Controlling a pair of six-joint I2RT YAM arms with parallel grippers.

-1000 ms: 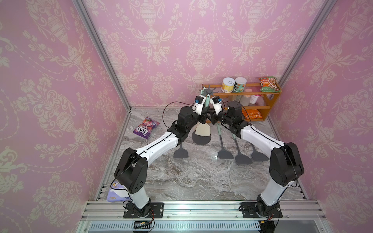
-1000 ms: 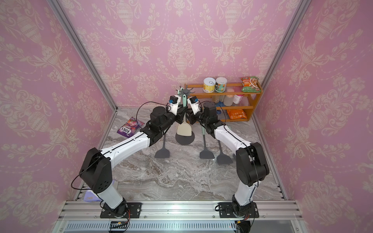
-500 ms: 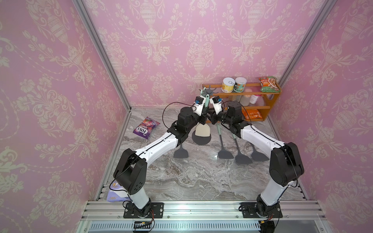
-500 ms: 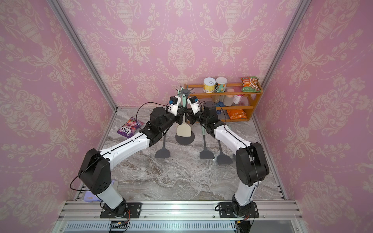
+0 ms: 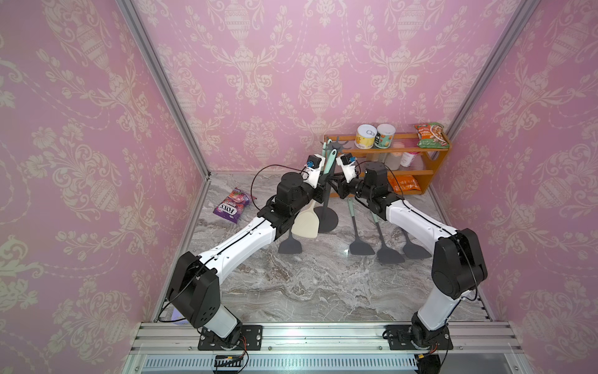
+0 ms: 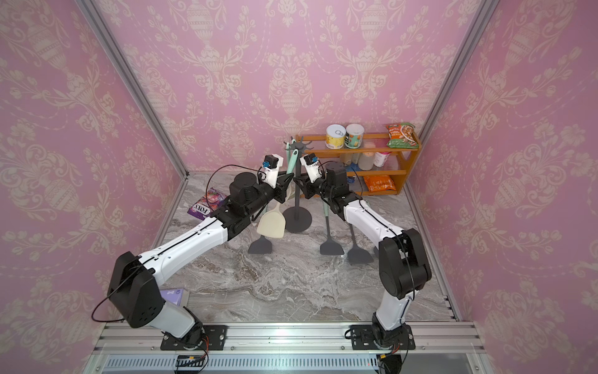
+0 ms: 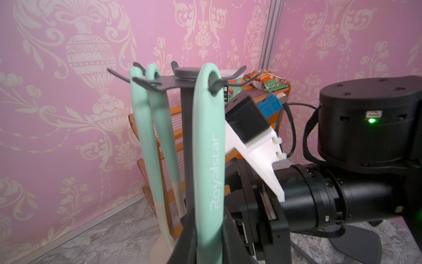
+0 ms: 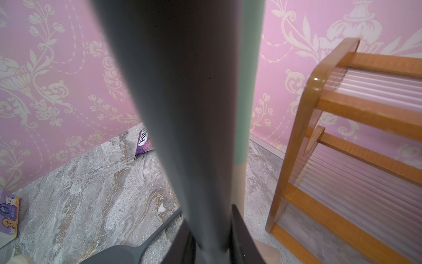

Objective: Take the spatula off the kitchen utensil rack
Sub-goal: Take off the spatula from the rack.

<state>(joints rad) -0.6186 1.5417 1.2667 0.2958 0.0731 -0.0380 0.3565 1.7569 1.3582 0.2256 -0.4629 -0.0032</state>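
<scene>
Left gripper (image 7: 209,235): jaws pinched tight low on the mint handle of the spatula (image 7: 206,160) — its loop sits over a hook of the kitchen utensil rack (image 7: 186,128). Right gripper (image 8: 211,237): jaws clamped on the rack's grey pole. Rack stands upright on the marble table (image 5: 291,285), near the orange shelf (image 5: 437,160).

White "Royalstar" lettering is running along the mint handle of the spatula (image 7: 209,160). "FOXS" is showing on the purple candy bag (image 5: 231,206) in both top views. "果" is showing on a can (image 7: 228,92).
</scene>
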